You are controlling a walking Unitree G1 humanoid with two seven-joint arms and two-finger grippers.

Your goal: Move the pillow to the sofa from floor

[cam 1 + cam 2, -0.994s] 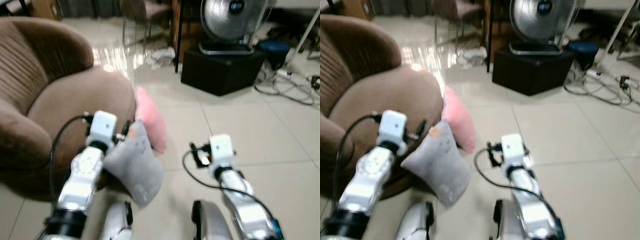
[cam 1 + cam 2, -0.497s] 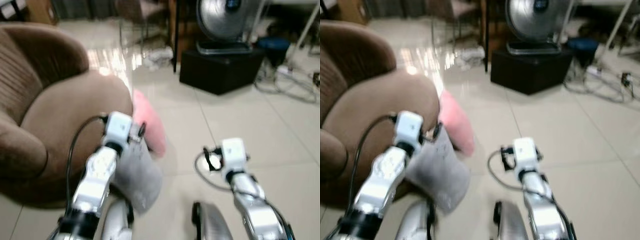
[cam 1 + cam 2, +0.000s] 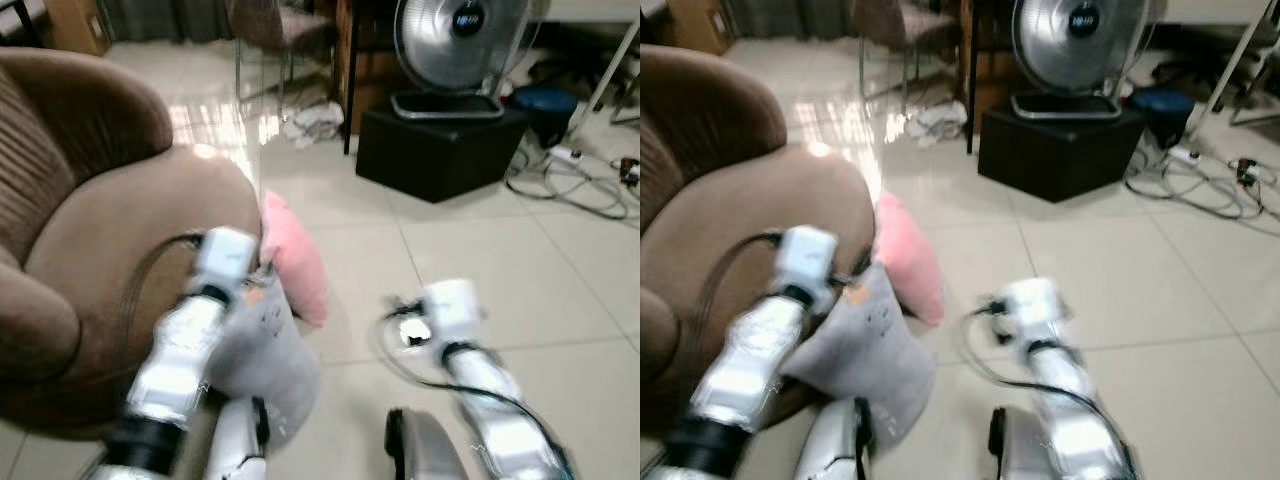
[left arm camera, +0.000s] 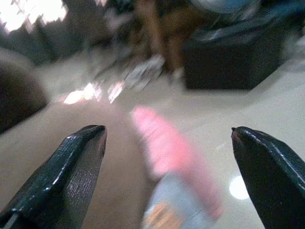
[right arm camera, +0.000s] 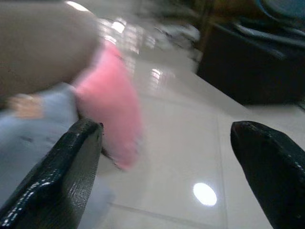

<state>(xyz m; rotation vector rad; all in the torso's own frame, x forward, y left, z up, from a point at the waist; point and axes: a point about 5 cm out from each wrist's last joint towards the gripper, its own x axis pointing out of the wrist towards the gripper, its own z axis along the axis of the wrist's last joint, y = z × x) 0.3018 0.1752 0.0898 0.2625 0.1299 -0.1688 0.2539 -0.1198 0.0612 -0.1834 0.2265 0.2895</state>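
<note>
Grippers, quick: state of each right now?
Left gripper: open, holding nothing, above the grey pillow.
Right gripper: open, holding nothing.

Floor [image 3: 480, 260]: pale glossy tiles. Directly on it:
- brown sofa [image 3: 90, 250], at left;
- pink pillow [image 3: 293, 262], leaning against the sofa's front;
- grey pillow [image 3: 268, 355], just beside the pink one, nearer the camera;
- black box [image 3: 440, 145] carrying a fan [image 3: 458, 45];
- loose dark cables [image 3: 575, 185], at right;
- crumpled cloth [image 3: 312, 122], farther back.
</note>
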